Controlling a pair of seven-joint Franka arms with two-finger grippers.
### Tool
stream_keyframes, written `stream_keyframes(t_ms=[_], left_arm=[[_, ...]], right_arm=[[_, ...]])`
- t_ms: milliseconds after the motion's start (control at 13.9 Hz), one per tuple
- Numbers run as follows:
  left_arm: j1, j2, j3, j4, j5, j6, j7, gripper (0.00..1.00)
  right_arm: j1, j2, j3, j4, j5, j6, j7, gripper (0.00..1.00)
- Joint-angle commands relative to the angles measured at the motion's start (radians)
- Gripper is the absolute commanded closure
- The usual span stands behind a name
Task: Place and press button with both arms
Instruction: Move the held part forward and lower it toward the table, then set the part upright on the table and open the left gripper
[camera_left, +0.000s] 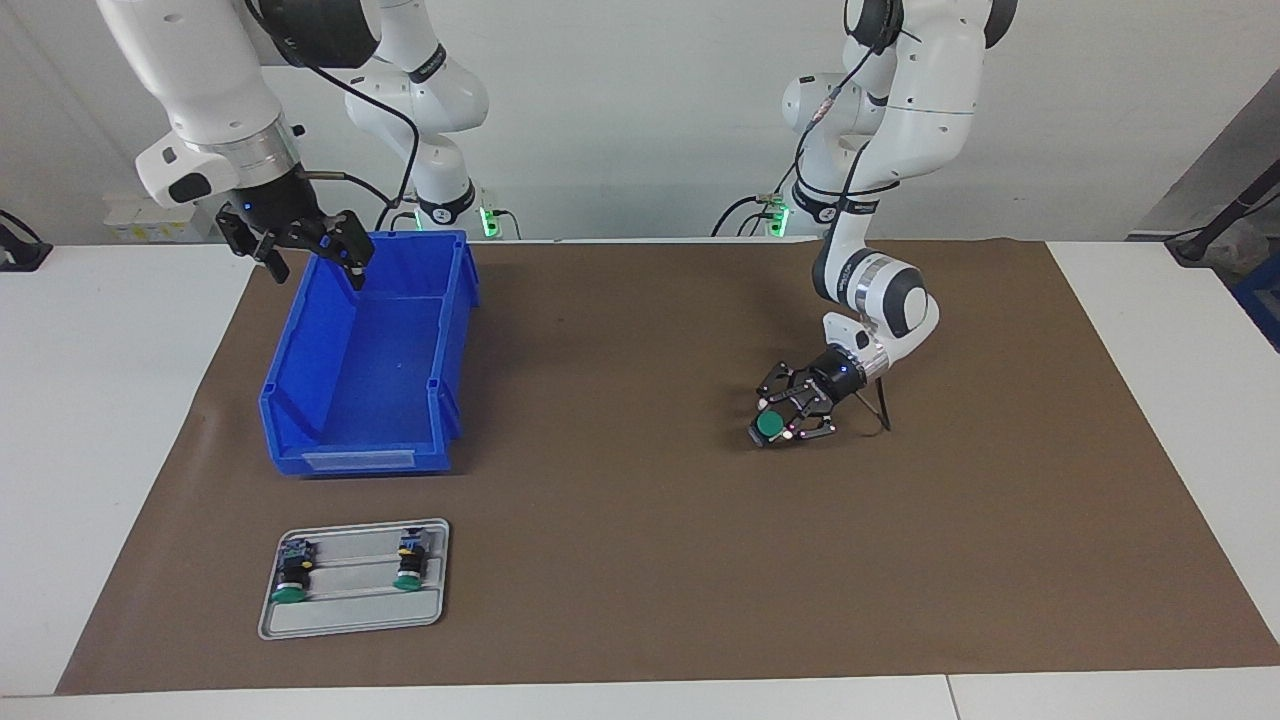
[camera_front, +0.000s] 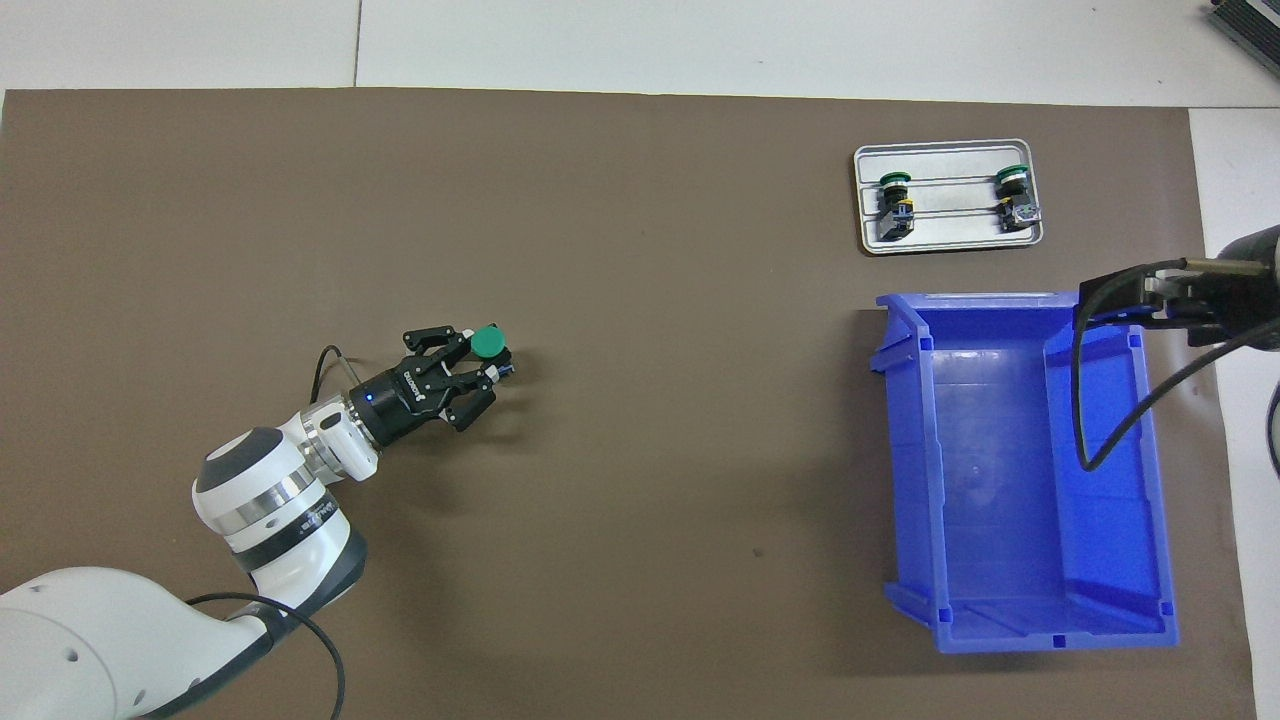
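Note:
A green-capped button (camera_left: 768, 425) (camera_front: 487, 343) is clamped in my left gripper (camera_left: 782, 422) (camera_front: 480, 372), which is shut on its dark body low over the brown mat (camera_left: 640, 520), toward the left arm's end. The cap faces upward and away from the robots. Whether the button touches the mat I cannot tell. My right gripper (camera_left: 312, 258) (camera_front: 1150, 298) hangs open over the rim of the blue bin (camera_left: 365, 360) (camera_front: 1020, 470) at the right arm's end, holding nothing. Two more green-capped buttons (camera_left: 290, 572) (camera_left: 408, 562) lie on a grey tray (camera_left: 352, 622) (camera_front: 948, 240).
The blue bin has nothing in it and stands nearer the robots than the grey tray. A black cable (camera_front: 1100, 410) loops down from the right arm over the bin. White tabletop (camera_left: 110, 450) borders the mat.

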Motion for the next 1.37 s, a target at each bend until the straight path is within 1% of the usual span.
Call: stream_keyframes(t_ms=[0, 144, 431, 575, 719, 863, 1150, 1294], left_arm=[[-0.007, -0.084, 0.014, -0.149, -0.026, -0.093, 0.099, 1.00], [-0.001, -0.098, 0.016, -0.195, -0.026, -0.139, 0.137, 1.00], [-0.010, -0.102, 0.018, -0.241, -0.026, -0.176, 0.199, 1.00], [-0.012, -0.088, 0.018, -0.258, -0.026, -0.207, 0.249, 1.00], [-0.010, -0.090, 0.018, -0.272, -0.026, -0.231, 0.266, 1.00], [-0.012, -0.090, 0.018, -0.278, -0.026, -0.235, 0.274, 1.00], [-0.016, -0.085, 0.018, -0.270, -0.026, -0.192, 0.274, 1.00], [-0.035, -0.081, 0.018, -0.270, -0.026, -0.167, 0.275, 1.00]], right_arm=[[-0.001, -0.023, 0.004, -0.028, -0.013, 0.017, 0.009, 0.00], [-0.001, -0.021, 0.004, -0.028, -0.011, 0.017, 0.009, 0.00], [-0.001, -0.023, 0.004, -0.028, -0.011, 0.017, 0.009, 0.00], [-0.001, -0.023, 0.004, -0.028, -0.011, 0.017, 0.009, 0.00], [-0.001, -0.023, 0.004, -0.028, -0.013, 0.017, 0.009, 0.00], [-0.001, -0.023, 0.004, -0.028, -0.013, 0.017, 0.009, 0.00], [-0.001, -0.021, 0.004, -0.028, -0.012, 0.017, 0.009, 0.00], [-0.001, -0.023, 0.004, -0.028, -0.011, 0.017, 0.009, 0.00]])
